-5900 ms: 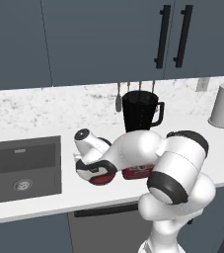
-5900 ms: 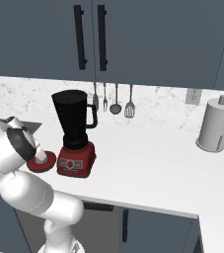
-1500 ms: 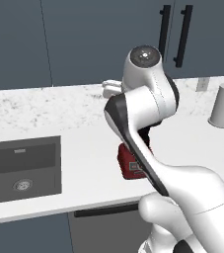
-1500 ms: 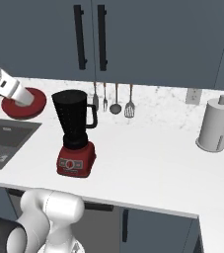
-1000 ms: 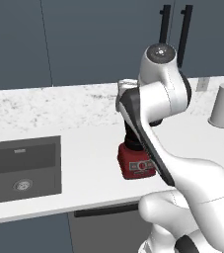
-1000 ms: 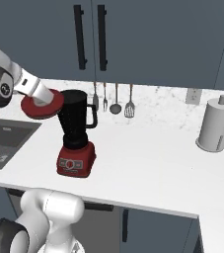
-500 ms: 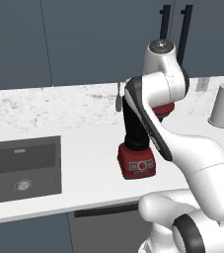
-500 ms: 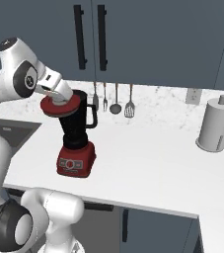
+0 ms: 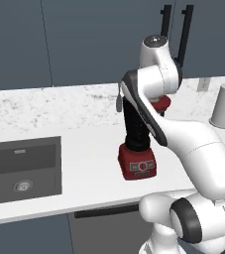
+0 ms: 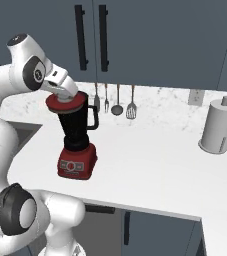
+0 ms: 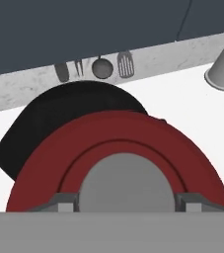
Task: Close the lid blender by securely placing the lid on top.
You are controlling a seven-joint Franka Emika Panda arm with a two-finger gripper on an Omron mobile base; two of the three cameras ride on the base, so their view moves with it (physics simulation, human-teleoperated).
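Gripper (image 10: 63, 96) clamped on the grey knob of the red lid (image 10: 60, 105), disc hanging right beneath the fingers, over the blender (image 10: 76, 136) jar's rim, offset toward one side, on the counter (image 10: 155, 165).

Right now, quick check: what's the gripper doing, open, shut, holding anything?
Gripper: shut on the lid, fingers on either side of its grey knob, above the blender jar.

Matt red lid (image 11: 118, 143) with a smooth grey knob, dark translucent blender (image 10: 76, 137) jar, plain white counter (image 10: 150, 160).
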